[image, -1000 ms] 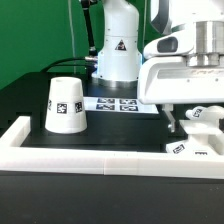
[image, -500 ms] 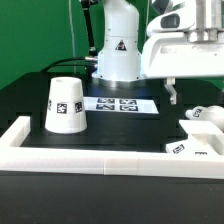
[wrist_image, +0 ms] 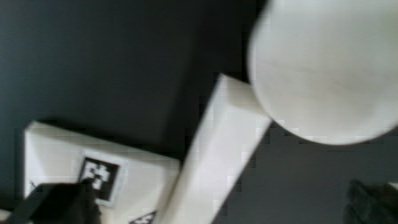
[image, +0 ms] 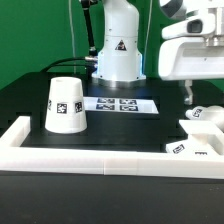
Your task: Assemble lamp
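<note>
The tapered white shade [image: 65, 104] stands wide end down at the exterior view's left, tag facing forward. The rounded bulb piece [image: 201, 119] lies at the exterior view's right, with the small flat square base [image: 188, 150] in front of it by the white wall. My gripper [image: 187, 95] hangs just above and behind the bulb piece, touching nothing. In the wrist view the bulb [wrist_image: 329, 70] fills the upper part and the tagged base [wrist_image: 86, 172] shows lower down. The gripper [wrist_image: 214, 210] is open and empty, its dark fingers [wrist_image: 50, 205] wide apart.
The marker board [image: 122, 103] lies flat in front of the robot's pedestal [image: 118, 55]. A white wall [image: 90, 158] borders the black table along the front and the exterior view's left. A straight white bar [wrist_image: 222, 140] crosses the wrist view between bulb and base.
My gripper has risen from low beside the bulb piece and shifted toward the exterior view's right. The lamp parts have not moved.
</note>
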{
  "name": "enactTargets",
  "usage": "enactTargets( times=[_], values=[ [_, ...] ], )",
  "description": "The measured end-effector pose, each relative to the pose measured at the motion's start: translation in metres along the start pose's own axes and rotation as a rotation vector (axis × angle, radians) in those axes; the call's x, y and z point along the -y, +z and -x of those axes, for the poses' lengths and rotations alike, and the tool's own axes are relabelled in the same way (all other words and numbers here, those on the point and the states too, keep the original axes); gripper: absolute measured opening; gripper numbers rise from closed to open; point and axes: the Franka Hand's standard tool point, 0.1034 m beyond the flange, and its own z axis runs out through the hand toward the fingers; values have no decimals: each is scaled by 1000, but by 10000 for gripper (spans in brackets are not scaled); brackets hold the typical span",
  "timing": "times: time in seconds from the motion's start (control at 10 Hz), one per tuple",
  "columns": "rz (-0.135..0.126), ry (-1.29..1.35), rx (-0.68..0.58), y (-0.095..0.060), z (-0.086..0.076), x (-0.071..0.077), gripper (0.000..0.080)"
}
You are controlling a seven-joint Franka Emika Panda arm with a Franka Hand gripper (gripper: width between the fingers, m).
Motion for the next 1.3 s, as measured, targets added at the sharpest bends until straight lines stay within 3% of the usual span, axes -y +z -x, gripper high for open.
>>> enactTargets(
  times=[0.2, 0.7, 0.9, 1.1, 1.3],
  values=[
    [0, -19, 1, 0, 0, 0, 699],
    [-16, -516, 68, -7, -10, -10, 699],
    [-16, -510, 67, -6, -9, -9, 699],
    [-22, -360, 87, -5, -9, 9, 699],
    [-21, -273, 259, -5, 2, 34, 699]
  ],
)
